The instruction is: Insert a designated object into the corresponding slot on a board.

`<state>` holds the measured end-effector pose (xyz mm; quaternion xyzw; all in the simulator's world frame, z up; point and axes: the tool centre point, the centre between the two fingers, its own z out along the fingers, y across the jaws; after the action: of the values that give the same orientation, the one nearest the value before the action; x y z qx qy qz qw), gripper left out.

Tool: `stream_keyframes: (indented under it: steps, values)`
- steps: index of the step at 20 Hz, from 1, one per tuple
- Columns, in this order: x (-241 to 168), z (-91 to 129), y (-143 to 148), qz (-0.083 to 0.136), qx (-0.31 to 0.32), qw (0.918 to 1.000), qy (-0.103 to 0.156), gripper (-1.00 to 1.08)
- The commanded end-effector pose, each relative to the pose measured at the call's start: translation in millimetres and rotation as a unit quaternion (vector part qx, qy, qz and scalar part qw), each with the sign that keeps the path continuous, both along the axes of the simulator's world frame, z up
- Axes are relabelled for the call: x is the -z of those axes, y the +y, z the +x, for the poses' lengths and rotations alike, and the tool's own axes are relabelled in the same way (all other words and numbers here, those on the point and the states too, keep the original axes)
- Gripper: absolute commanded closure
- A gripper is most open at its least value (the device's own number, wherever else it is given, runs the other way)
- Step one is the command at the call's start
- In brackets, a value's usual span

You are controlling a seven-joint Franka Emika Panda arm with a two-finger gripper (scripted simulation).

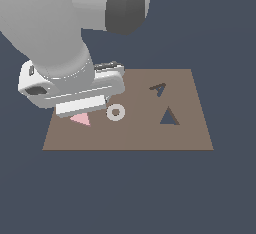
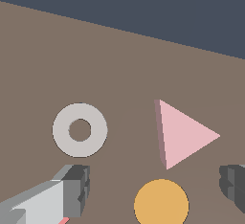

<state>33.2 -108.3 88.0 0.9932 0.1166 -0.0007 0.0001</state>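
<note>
Gripper: jaws spread apart and holding nothing; in the wrist view one grey fingertip shows beside the grey ring and the other at the picture's edge, past the orange disc.
Gripper height: low over the board, judged from the exterior view, where the white hand covers the board's corner at that view's left.
Pink triangle: lies flat on the board, untouched, with most of it showing from under the hand in the exterior view.
Key relation: the pink triangle sits ahead of the line between the two fingertips, not between them; the orange disc is what lies in that gap.
Triangle axis: its sharpest corner points away from the grey ring, its long flat edge faces the ring.
Grey ring: near the pink triangle, apart from it, on the side toward the slot in the exterior view.
Slot: dark triangular cut-out, well apart from the pink triangle, beyond the grey ring toward the exterior view's right.
A-shaped cut-out: just beside the slot, on its far side.
Step in hand: likely lining up for the grasp; nothing is lifted yet.
Next move calls for: shifting the hand forward so the jaws straddle the pink triangle instead of the orange disc.
Risk: closing here would catch the disc.
</note>
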Motion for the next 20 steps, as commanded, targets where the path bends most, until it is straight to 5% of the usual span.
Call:
stream_keyframes:
  steps: [1, 20]
  values:
    - [12, 7, -12, 0.0, -0.016, 0.9999, -0.001, -0.92]
    - [42, 27, -40, 0.0, -0.051, 0.9987, 0.0, -0.92]
